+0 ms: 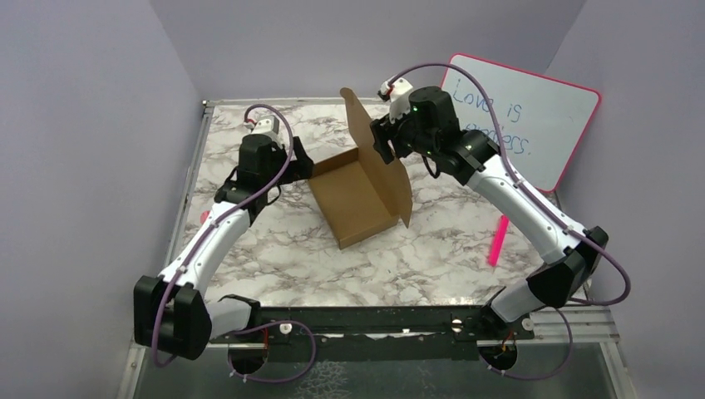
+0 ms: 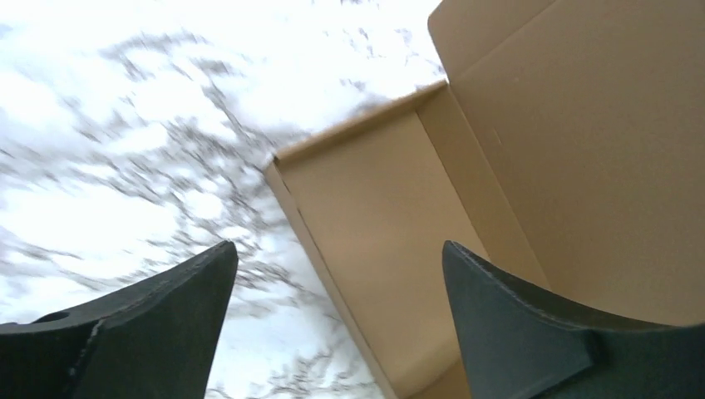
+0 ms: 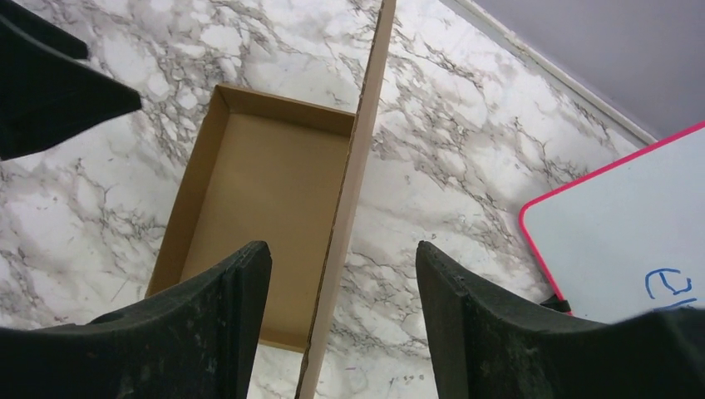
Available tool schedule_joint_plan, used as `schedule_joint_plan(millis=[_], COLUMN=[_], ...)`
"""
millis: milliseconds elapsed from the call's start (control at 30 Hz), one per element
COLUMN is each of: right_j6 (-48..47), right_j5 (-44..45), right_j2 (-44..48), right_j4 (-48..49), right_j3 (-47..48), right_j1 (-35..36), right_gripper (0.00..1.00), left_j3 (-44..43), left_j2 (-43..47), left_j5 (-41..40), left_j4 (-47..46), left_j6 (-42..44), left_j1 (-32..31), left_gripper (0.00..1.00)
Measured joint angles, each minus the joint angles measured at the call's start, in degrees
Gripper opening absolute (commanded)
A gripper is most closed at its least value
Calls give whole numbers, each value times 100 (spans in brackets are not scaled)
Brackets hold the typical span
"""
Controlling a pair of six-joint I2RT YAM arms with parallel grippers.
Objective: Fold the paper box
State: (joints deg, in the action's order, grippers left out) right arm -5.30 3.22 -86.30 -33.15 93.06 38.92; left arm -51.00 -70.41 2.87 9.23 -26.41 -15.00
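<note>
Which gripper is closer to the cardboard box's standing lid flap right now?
Right. The right gripper is open, its fingers straddling the lid flap's top edge. The left gripper, also open, sits across the tray, by the wall away from the flap.

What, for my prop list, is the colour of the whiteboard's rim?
Bright pink, all round the whiteboard; the top external view shows it best.

Shallow paper box (image 1: 353, 199) on marble table (image 1: 432, 249), lid flap (image 1: 392, 187) upright, pink stick (image 1: 498, 241) right, whiteboard (image 1: 532, 125) behind.
</note>
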Motion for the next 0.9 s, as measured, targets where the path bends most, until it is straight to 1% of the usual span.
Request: schedule_joint_plan(millis=[133,233,400,500,567,700,900], right_j6=[-129,-232,-417,-686,-887,-1325,-2079], right_j5=[103,149,184,129,48,-304,-1408], right_j2=[-402,-658,-901,-918,-942,-1060,-1147], right_j4=[-186,-350,-444,-470,-505,-527,-658], right_j3=[330,485,551,568,656,809,949], right_j1=[0,0,0,0,-9,-125,-551], right_gripper=[57,46,32,18,10,8,3], left_j3=[-385,-393,-280,-186,-146,-85,-57], left_j2=[330,481,575,750,870,1084,1134], left_j5=[-356,-529,-721,-866,-970,-1113,-1137], left_j4=[264,376,496,632,675,669,643], left_j6=[914,1381,1950,2181,2284,2409,2476], left_j1=[0,4,63,70,70,70,92], left_gripper=[99,99,99,99,99,99,99])
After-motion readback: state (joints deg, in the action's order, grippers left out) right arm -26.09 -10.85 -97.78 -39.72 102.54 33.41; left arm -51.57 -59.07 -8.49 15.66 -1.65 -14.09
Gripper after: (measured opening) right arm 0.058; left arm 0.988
